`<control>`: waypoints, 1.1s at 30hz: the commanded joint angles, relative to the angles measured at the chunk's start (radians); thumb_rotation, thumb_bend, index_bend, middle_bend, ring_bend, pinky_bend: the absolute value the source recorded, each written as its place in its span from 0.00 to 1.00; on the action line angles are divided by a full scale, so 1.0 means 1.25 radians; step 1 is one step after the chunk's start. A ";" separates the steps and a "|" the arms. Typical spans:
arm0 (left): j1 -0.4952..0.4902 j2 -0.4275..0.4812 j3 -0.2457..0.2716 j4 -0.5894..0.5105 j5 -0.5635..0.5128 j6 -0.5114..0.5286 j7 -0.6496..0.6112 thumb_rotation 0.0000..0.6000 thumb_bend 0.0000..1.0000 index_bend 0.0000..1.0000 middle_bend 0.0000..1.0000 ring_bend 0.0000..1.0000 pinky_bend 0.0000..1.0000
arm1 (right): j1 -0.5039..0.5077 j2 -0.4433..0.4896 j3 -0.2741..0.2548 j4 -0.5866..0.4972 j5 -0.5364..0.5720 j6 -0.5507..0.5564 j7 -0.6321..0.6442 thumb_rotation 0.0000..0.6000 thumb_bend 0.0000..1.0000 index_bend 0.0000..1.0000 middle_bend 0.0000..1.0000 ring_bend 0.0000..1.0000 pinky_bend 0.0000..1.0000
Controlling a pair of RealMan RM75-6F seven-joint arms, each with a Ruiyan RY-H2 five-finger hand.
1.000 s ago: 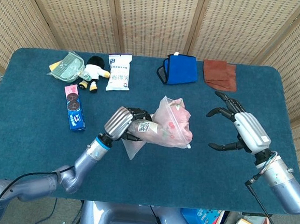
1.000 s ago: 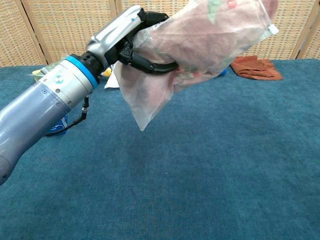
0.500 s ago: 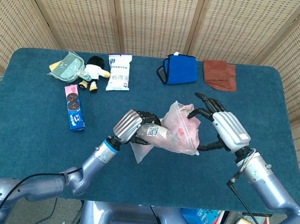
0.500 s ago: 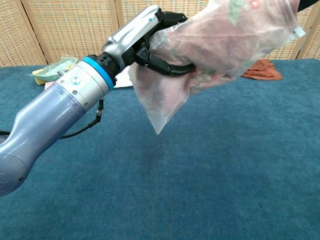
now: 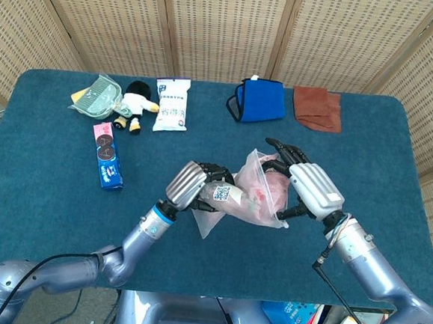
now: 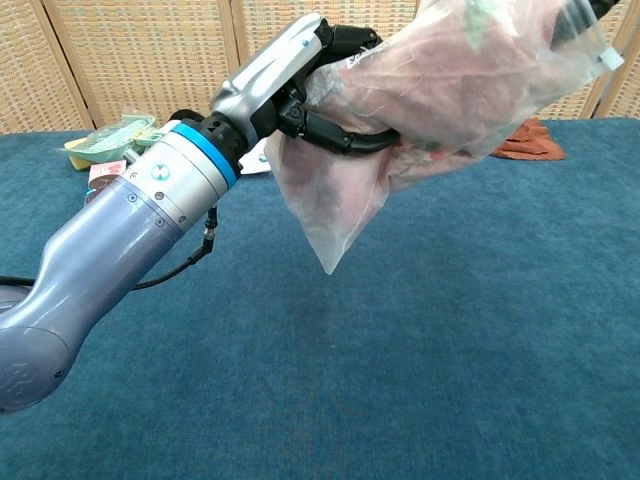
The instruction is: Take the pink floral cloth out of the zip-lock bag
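Observation:
The clear zip-lock bag (image 5: 232, 201) hangs above the blue table (image 5: 47, 216), and my left hand (image 5: 191, 185) grips its left part. The pink floral cloth (image 5: 265, 193) fills the bag's right half. My right hand (image 5: 307, 186) is at the bag's right end, with its fingers (image 5: 281, 150) spread over the upper rim and its thumb below; no firm hold shows. In the chest view the left hand (image 6: 290, 70) clasps the bag (image 6: 440, 90) high up, an empty corner of it hanging down. A dark fingertip (image 6: 590, 12) of the right hand touches the zip edge at the top right.
Along the far edge lie a blue pouch (image 5: 257, 100) and a brown cloth (image 5: 318, 108). On the far left are a white packet (image 5: 171, 104), a plush toy (image 5: 135, 103), a green packet (image 5: 96, 95) and a cookie pack (image 5: 107, 156).
My right hand has moved left from beside the bag to its right end, fingers now over the rim. The left hand has carried the bag slightly right and toward me.

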 commanded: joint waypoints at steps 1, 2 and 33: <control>-0.001 -0.003 -0.004 -0.001 -0.005 0.000 -0.003 1.00 0.34 0.64 0.60 0.56 0.64 | 0.012 -0.007 -0.001 -0.006 0.016 -0.008 -0.014 1.00 0.06 0.34 0.00 0.00 0.00; -0.002 -0.003 -0.004 -0.002 -0.006 -0.001 -0.002 1.00 0.34 0.64 0.60 0.56 0.64 | 0.016 -0.009 -0.002 -0.006 0.021 -0.011 -0.019 1.00 0.06 0.34 0.00 0.00 0.00; 0.019 0.036 0.015 -0.062 -0.002 0.019 0.045 1.00 0.34 0.64 0.59 0.56 0.64 | 0.049 -0.104 -0.047 -0.001 0.044 0.037 -0.161 1.00 0.81 0.71 0.00 0.00 0.00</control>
